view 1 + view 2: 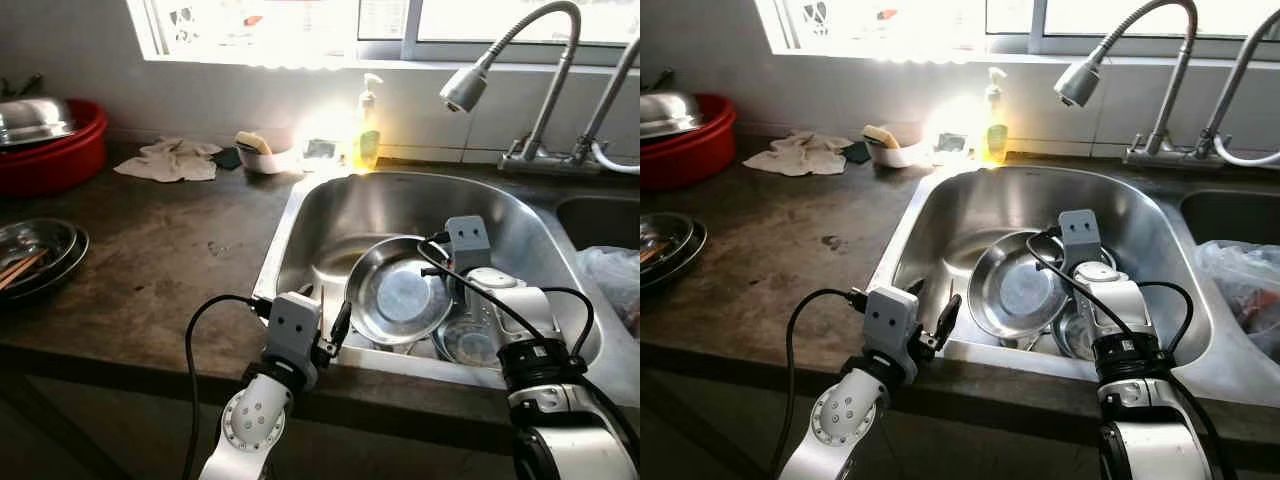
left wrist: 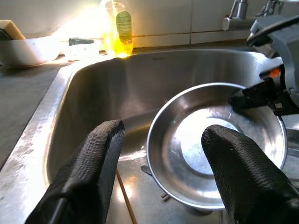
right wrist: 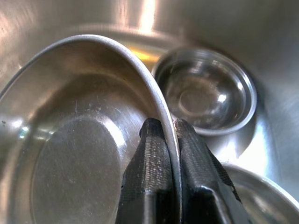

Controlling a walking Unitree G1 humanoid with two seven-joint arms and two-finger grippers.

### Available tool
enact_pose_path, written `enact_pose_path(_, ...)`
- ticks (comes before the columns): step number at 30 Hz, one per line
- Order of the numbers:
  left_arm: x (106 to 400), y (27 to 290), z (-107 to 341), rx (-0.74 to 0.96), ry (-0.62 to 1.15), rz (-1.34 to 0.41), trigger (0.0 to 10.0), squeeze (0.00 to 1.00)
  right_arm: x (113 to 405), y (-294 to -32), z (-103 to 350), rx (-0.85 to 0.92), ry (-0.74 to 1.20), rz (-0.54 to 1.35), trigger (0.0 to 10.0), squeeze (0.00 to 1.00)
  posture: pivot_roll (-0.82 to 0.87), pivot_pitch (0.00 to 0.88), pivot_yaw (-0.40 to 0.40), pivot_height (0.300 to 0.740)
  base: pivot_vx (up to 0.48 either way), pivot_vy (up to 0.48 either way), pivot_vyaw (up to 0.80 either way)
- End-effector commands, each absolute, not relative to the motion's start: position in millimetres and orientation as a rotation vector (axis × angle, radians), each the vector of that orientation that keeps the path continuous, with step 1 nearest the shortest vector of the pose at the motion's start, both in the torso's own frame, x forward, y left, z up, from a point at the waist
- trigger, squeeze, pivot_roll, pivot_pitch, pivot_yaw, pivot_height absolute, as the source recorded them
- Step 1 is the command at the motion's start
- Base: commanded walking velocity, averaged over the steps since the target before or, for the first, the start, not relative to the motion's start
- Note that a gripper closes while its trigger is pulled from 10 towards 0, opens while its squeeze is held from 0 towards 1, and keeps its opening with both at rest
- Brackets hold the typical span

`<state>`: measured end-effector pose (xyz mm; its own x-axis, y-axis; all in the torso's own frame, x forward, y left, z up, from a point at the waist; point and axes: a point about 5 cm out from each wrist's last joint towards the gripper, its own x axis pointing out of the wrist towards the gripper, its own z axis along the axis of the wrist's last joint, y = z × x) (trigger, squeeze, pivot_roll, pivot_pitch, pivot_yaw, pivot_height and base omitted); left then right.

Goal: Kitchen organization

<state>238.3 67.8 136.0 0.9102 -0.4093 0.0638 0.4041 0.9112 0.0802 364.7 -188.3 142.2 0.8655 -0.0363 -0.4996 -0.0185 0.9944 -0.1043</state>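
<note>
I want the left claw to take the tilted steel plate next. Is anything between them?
Yes, a chopstick. The left claw is open at the sink's near rim, facing the steel plate, with a chopstick lying in the basin between. The right claw already pinches the plate's right rim.

A sink [image 1: 300, 215] is set into the counter [image 1: 160, 270], below a window. In it a plate [image 1: 398, 295] stands tilted on edge, with a small bowl [image 3: 205, 91] lying behind it and another dish [image 1: 470, 342] to its right. The right tool [image 3: 172, 140] pinches the plate's rim from the right. The left tool [image 2: 161, 163] hovers over the sink's near edge, fingers apart, left of the plate. Behind the sink a soap bottle [image 1: 367, 125] stands against the wall, with a dish holding a sponge [image 1: 262, 152] to its left and a rag [image 1: 172, 160] further left. A basin [image 1: 50, 145] sits at the counter's far left, stacked plates [image 1: 40, 255] nearer. The faucet [image 1: 520, 70] rises behind the sink's right side.
</note>
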Motion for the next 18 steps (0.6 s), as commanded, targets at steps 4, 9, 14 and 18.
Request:
enact_pose_path(4, 235, 71, 134, 0.076, -0.056, -0.412, 10.0, 0.00, 371, -189, 150, -0.104, 0.495, 0.000, 10.0, 1.00, 0.15, 0.046, -0.052, 0.740, 0.000, 0.000, 0.00)
enact_pose_path(9, 237, 71, 134, 0.079, -0.053, -0.411, 10.0, 0.00, 371, -189, 148, -0.096, 0.491, 0.004, 10.0, 1.00, 0.15, 0.049, -0.047, 0.740, 0.000, 0.000, 0.00)
enact_pose_path(14, 239, 69, 134, 0.077, -0.055, -0.412, 10.0, 0.00, 370, -192, 158, -0.104, 0.397, -0.042, 10.0, 0.00, 0.14, 0.045, -0.045, 0.740, 0.000, 0.000, 0.00)
enact_pose_path(18, 241, 68, 134, 0.078, -0.055, -0.409, 10.0, 0.00, 366, -193, 178, -0.101, 0.237, -0.096, 10.0, 0.00, 0.14, 0.039, -0.044, 0.740, 0.000, 0.000, 0.00)
